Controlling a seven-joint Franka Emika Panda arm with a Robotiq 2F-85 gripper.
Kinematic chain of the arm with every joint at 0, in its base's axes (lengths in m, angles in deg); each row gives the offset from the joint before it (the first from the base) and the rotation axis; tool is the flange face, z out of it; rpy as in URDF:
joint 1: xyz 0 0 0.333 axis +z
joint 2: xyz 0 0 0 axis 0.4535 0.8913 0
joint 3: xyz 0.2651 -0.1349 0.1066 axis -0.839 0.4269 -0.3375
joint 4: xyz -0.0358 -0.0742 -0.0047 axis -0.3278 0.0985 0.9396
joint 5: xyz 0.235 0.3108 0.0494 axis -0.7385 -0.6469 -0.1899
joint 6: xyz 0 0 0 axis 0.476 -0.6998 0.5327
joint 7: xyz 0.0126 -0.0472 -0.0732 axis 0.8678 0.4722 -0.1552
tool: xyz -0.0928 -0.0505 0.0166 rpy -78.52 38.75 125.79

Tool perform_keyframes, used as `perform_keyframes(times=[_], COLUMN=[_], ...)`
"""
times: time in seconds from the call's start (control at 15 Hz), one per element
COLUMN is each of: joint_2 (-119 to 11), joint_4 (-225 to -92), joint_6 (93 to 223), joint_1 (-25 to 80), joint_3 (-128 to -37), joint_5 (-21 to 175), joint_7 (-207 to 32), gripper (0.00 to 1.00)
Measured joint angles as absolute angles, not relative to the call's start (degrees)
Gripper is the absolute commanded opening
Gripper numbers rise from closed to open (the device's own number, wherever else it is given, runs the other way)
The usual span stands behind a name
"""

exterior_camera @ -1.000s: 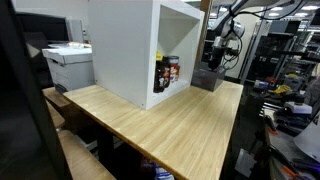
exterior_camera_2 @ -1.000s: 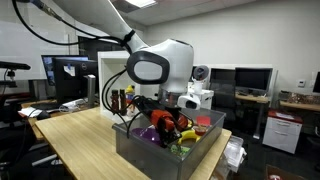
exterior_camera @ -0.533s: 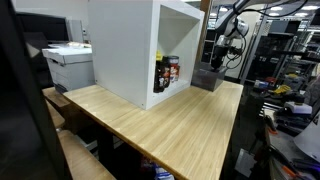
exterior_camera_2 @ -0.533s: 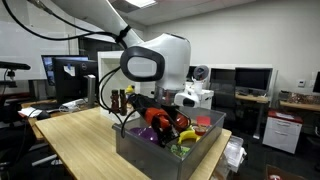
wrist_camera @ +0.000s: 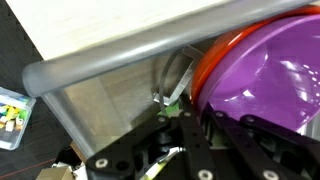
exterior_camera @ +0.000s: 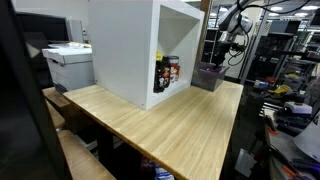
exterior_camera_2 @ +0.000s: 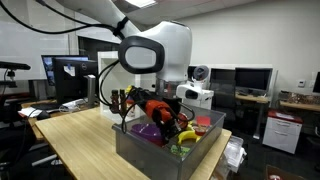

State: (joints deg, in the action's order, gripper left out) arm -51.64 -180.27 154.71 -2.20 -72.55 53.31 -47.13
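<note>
My gripper [wrist_camera: 215,125] hangs over a grey bin [exterior_camera_2: 150,155] at the end of a wooden table [exterior_camera: 170,125]. Its black fingers [wrist_camera: 193,141] are clamped on the rim of a purple bowl [wrist_camera: 260,70], which nests in an orange bowl [wrist_camera: 212,62]. In an exterior view the purple bowl [exterior_camera_2: 148,129] hangs tilted just above the bin's contents, with the orange piece [exterior_camera_2: 158,107] under my wrist. The bin's rounded grey rim [wrist_camera: 110,55] crosses the wrist view above the bowls. In an exterior view the gripper [exterior_camera: 222,52] is small and far, above the bin [exterior_camera: 208,78].
The bin holds several colourful items, among them yellow-green ones [exterior_camera_2: 182,140]. A large white open box [exterior_camera: 140,50] stands on the table with bottles [exterior_camera: 167,73] inside. A lidded box [exterior_camera: 68,65] and desks with monitors [exterior_camera_2: 250,80] surround the table.
The arm has risen over the bin. The purple and orange bowls have come up with the gripper and now hang higher above the bin's contents.
</note>
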Motion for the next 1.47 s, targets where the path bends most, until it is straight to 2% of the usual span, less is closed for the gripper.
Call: perform_keyframes(times=[1.33, 1.4, 1.47], joint_2=[-57.97, -58.17, -58.4], joint_4=[-185.71, -185.83, -185.99], joint_6=[157.6, 157.65, 157.76], joint_1=[-2.11, -2.1, -2.1], joint_3=[-71.02, -70.84, -70.67], joint_5=[53.24, 53.23, 53.2], joint_7=[-47.13, -47.13, -47.13], gripper=[0.03, 0.11, 0.11])
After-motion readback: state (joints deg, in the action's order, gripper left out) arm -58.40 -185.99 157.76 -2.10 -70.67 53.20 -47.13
